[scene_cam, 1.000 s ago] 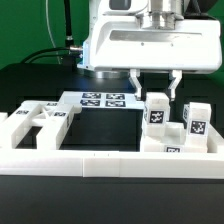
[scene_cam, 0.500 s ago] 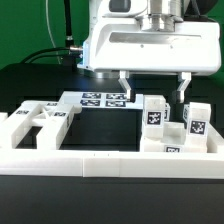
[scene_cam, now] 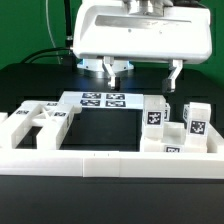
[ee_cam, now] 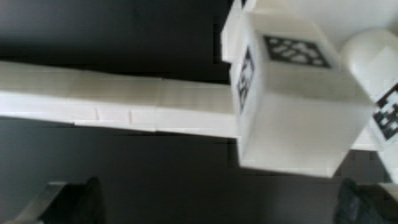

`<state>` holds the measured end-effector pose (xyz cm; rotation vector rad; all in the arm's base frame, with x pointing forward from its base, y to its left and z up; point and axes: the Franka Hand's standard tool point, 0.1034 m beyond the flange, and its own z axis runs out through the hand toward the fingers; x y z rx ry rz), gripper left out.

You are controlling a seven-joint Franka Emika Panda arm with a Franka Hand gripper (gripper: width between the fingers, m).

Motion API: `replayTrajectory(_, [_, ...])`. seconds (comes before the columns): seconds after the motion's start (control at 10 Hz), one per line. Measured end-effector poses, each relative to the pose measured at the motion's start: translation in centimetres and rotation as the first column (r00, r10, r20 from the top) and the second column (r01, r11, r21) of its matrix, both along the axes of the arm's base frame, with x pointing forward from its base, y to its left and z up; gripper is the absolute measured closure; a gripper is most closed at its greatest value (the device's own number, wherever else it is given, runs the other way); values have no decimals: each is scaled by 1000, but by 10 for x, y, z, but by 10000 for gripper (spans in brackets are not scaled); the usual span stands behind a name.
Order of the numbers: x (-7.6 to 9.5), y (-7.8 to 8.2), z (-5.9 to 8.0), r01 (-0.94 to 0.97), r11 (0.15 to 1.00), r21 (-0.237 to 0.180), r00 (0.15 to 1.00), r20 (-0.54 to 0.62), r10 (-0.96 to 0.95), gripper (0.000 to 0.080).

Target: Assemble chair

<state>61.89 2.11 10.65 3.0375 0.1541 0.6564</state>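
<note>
Exterior view: claw [scene_cam: 143, 80] wide open and empty above upright posts [scene_cam: 155, 115] at the exterior view's right, slotted panel [scene_cam: 35, 125] apart at its left, so most joining looks undone.

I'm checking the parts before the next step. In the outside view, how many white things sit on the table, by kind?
Upright posts: 2
Low block between them: 1
Slotted panel: 1
Marker board: 1
Border rail: 1
Total: 6
</note>
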Motion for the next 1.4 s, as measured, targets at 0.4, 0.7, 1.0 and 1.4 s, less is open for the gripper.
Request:
replayTrajectory(0.4, [1, 3, -2, -4, 1000, 7, 999, -35, 4, 151])
replayTrajectory(0.7, [1, 15, -1, 8, 999, 52, 966, -260, 6, 151])
replayTrajectory(1.0, [0, 12, -10, 12, 999, 50, 958, -288, 3, 151])
replayTrajectory(1.4, [-5, 18, -21, 31, 998, 49, 956, -294, -15, 181])
